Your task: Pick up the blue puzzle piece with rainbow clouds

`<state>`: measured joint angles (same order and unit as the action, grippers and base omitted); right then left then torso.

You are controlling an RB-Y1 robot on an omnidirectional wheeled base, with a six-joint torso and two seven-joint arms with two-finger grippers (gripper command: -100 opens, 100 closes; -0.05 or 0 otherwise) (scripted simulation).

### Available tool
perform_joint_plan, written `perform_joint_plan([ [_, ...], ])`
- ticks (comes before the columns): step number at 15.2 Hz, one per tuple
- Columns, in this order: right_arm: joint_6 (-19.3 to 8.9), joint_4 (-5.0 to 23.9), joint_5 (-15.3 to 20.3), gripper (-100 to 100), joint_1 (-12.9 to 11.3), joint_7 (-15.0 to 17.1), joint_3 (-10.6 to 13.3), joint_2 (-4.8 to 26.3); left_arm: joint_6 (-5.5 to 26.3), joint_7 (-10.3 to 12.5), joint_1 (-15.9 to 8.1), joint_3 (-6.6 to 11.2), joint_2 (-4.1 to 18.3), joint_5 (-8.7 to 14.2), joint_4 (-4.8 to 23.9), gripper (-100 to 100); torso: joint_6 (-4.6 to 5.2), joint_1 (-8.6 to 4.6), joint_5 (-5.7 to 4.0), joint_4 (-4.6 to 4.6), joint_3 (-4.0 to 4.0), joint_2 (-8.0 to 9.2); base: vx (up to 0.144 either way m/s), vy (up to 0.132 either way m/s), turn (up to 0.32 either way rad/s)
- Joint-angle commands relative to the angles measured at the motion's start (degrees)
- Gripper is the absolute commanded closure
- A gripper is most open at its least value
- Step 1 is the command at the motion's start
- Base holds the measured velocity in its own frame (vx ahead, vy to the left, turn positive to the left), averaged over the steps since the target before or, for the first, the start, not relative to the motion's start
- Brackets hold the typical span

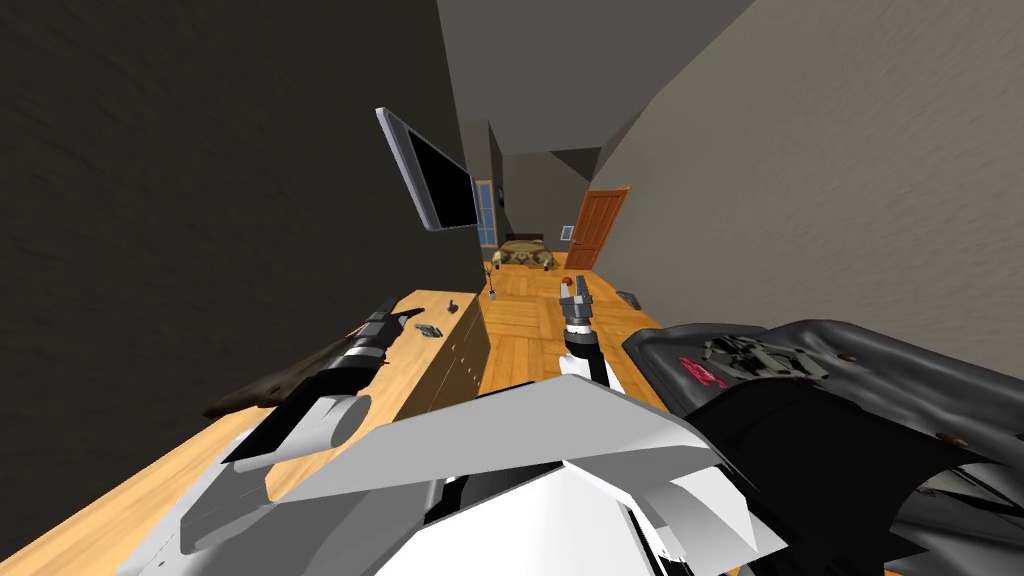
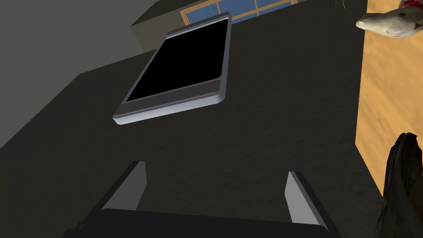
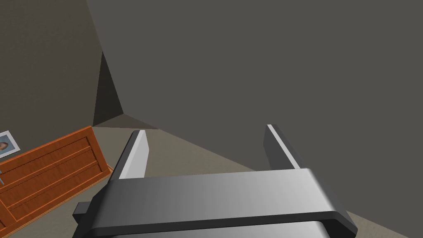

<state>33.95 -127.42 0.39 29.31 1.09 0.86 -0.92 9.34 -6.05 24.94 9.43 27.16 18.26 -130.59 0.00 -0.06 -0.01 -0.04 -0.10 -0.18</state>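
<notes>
Bluish-grey and very small in the head view, what I took for the puzzle piece (image 1: 428, 328) lay flat on the wooden dresser top (image 1: 440, 350), too small there for its clouds to be made out; I judged it light, thin and stiff, likely to skate on the smooth wood if nudged, and hard to get a blade beneath; the best hold seemed to be across two opposite edges from straight above, with both fingers closing evenly so it would not flip. Just beside it, towards the wall, hovered the left gripper (image 1: 408, 317), its fingers spread wide and holding nothing; the wrist view had this gripper (image 2: 215, 168) pointing at the dark wall (image 2: 268, 136) and the television (image 2: 181, 68) rather than down at the piece, so I judged a downward turn of the wrist was needed first. A dark cloth (image 1: 290, 380) lay crumpled on the same top, nearer me, apart from the piece. The right gripper (image 1: 575, 288) hung out over the floor, well apart, likewise spread and empty (image 3: 204, 129).
</notes>
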Motion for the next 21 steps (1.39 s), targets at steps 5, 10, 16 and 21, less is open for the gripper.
perform_joint_plan([
  [5, 0.0, 0.0, 0.0, 0, 0.0, 0.0, 0.0, 0.0, 7.7, -0.4, -0.4, 1.73, 2.5, 3.5, -0.1, -100, 0.00, 0.02, 0.00, 0.01, 0.02, 0.04, 0.036, -0.015, 0.015],
  [10, 0.0, 0.0, 0.0, 0, 0.0, 0.0, 0.0, 0.0, 13.4, -0.5, -0.6, 2.80, 4.0, 5.7, -0.1, -100, 0.00, 0.01, 0.00, 0.00, 0.00, 0.00, 0.038, -0.014, 0.011],
  [16, 0.0, 0.0, 0.0, 0, 0.0, 0.0, 0.0, 0.0, 20.0, -0.9, -1.0, 4.97, 6.9, 10.0, 0.0, -100, 0.00, 0.02, 0.00, 0.00, 0.01, 0.03, 0.035, -0.012, 0.009],
  [21, 0.0, 0.0, 0.0, 0, 0.0, 0.0, 0.0, 0.0, 25.3, -1.0, -1.3, 6.07, 8.3, 12.2, 0.0, -100, 0.00, -0.01, 0.00, 0.00, 0.00, 0.00, 0.044, -0.016, 0.012],
])
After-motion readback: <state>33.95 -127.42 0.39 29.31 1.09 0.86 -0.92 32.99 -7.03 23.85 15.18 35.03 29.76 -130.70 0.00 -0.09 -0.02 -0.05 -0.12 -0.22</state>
